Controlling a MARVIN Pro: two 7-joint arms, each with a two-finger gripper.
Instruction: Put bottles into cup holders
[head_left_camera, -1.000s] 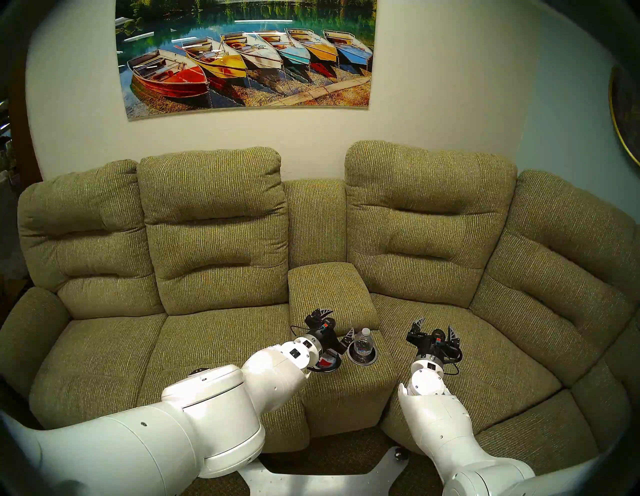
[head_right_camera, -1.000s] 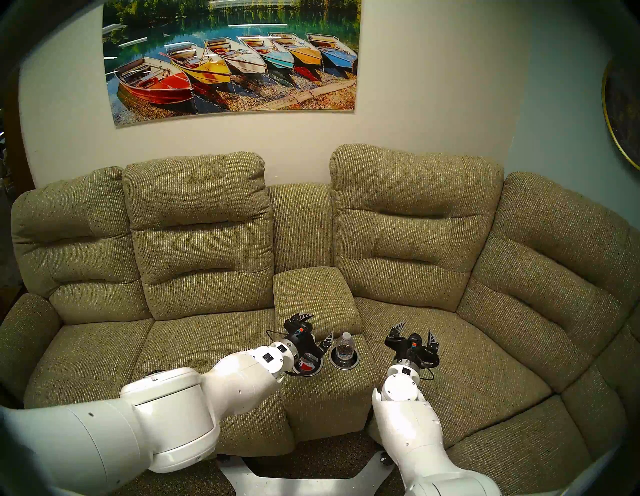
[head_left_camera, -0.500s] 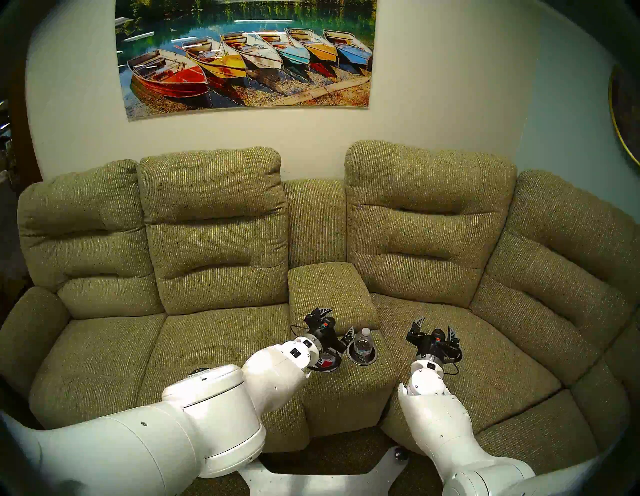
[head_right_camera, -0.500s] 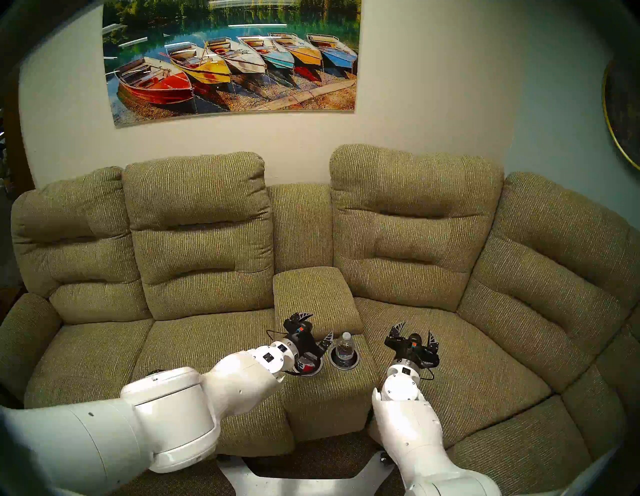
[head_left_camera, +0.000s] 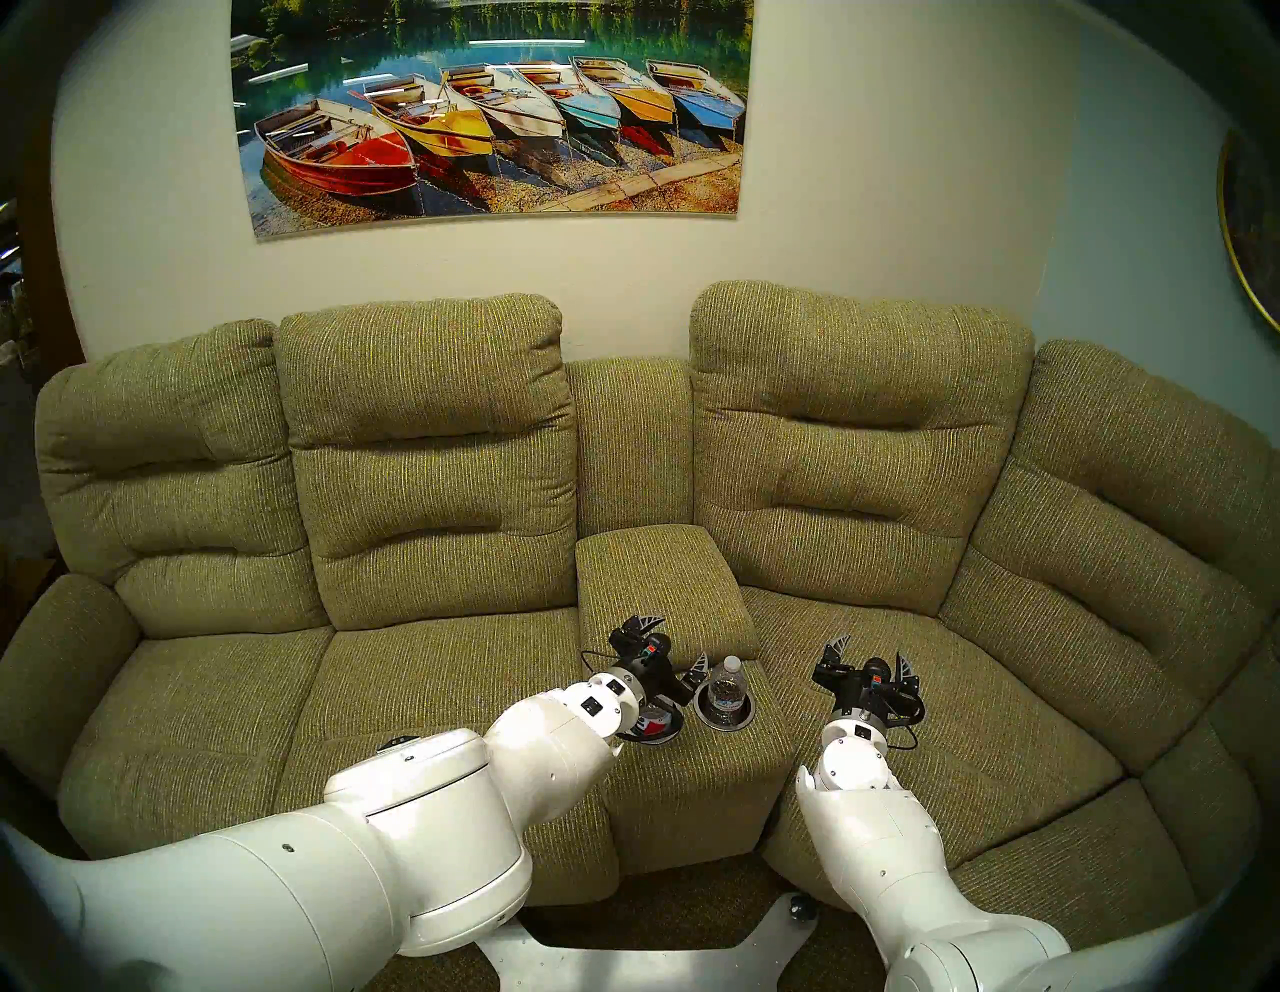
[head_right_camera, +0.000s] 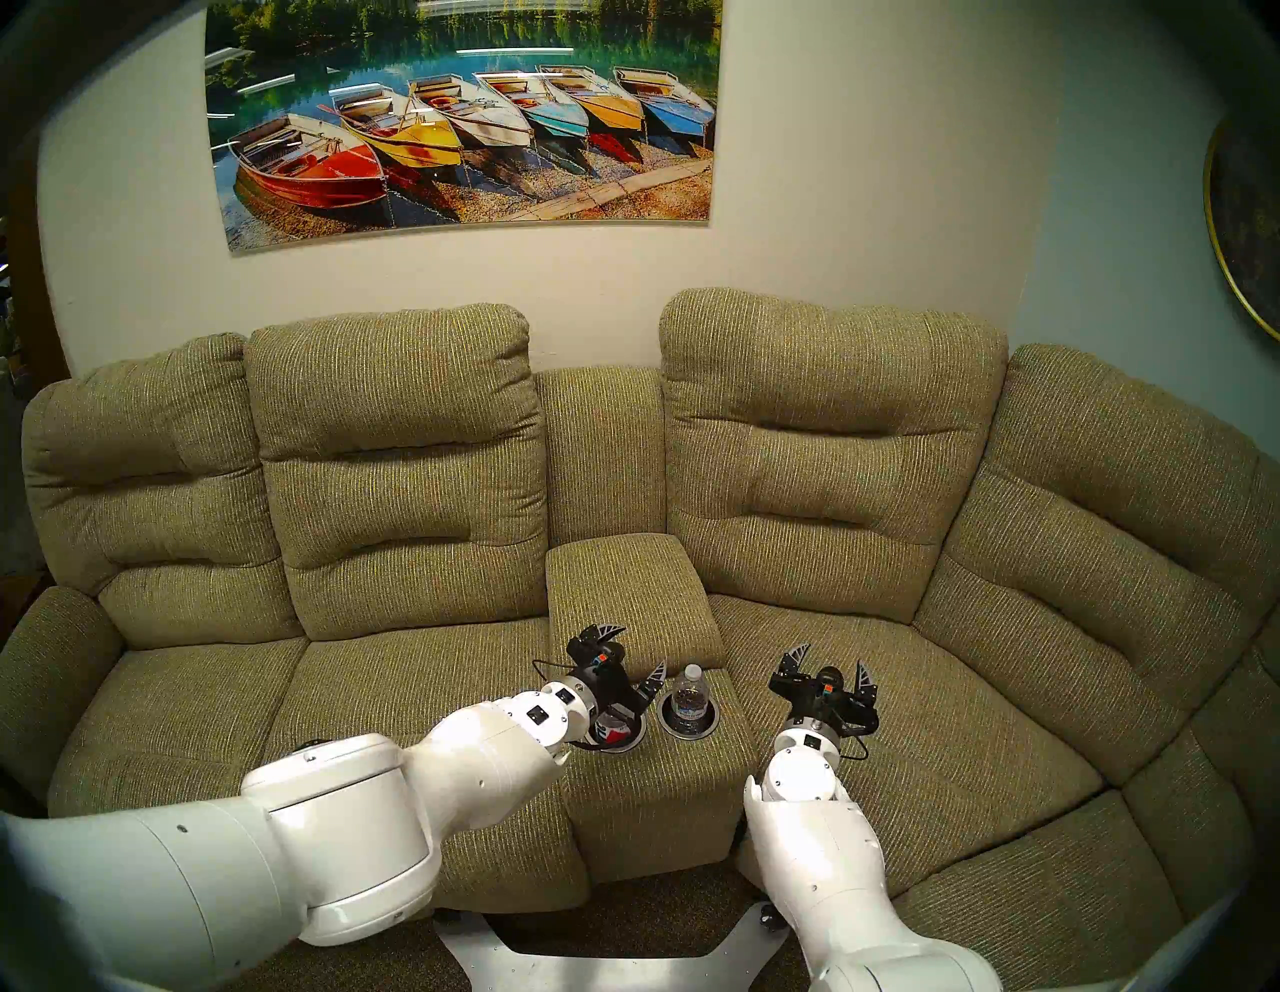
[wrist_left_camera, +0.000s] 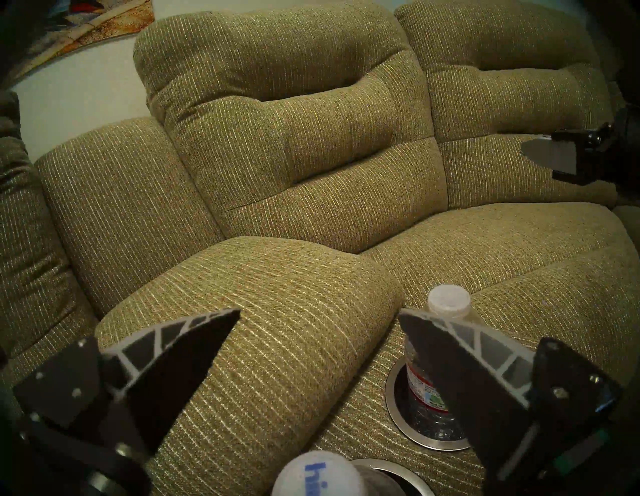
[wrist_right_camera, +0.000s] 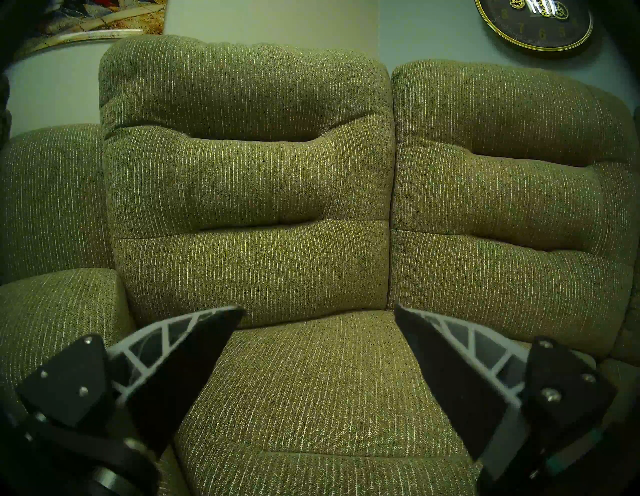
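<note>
An olive fabric sofa is filling the scene, with a padded centre console between its seats. Two cup holders with silver rims are sitting side by side at the console's near end.

The ribbed bottle is standing upright in the right cup holder, white cap up, long axis vertical. Its pale label is showing small red and blue print, too small to read in the left wrist view.

The second bottle is sitting in the left cup holder, mostly hidden by the left wrist in the head views, where only its red-and-blue label is showing. In the left wrist view its white cap is facing up at the bottom edge, showing blue letters that look like "hi"; the rest is cut off.

The left end effector is hovering above the left cup holder with its fingers spread wide, pinching nothing; one finger is sitting just beside the ribbed bottle. The right end effector is hanging over the seat cushion to the right of the console, also spread wide and empty.

A print of coloured rowing boats is hanging on the wall, and a dark clock with a gold rim is showing numerals.
</note>
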